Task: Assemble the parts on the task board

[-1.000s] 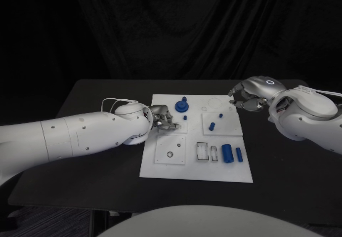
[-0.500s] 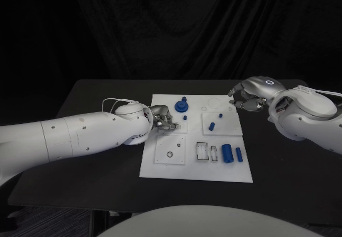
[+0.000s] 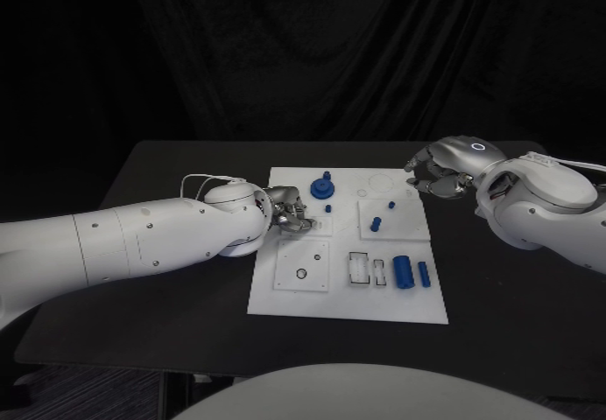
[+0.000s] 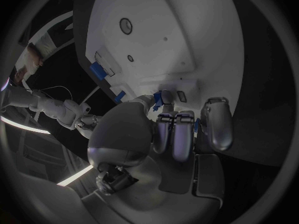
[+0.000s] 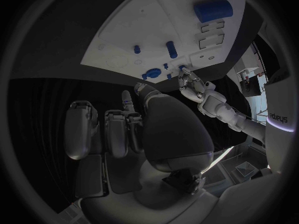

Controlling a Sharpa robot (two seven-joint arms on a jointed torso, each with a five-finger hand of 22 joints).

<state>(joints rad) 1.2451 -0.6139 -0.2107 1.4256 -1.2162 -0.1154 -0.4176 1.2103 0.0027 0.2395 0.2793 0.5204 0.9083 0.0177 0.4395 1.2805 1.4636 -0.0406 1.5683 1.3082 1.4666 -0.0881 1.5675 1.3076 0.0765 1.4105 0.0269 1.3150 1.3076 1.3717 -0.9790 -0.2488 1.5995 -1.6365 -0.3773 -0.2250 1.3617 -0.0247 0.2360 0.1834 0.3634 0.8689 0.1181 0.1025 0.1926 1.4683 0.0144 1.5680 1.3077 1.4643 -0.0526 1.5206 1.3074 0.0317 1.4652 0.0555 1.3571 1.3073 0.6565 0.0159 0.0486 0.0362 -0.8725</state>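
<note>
Nothing has moved since a moment ago. Left hand (image 3: 289,213) pinches a small blue part (image 4: 166,98) over the task board (image 3: 348,302). Right hand (image 3: 436,178) hangs curled and empty beside the board. That part could slip and fall crooked.

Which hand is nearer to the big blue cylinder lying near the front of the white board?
Right. The left hand sits over the board's left side, diagonally behind the big blue cylinder; the right hand hovers off the board's far right corner, nearer.
</note>
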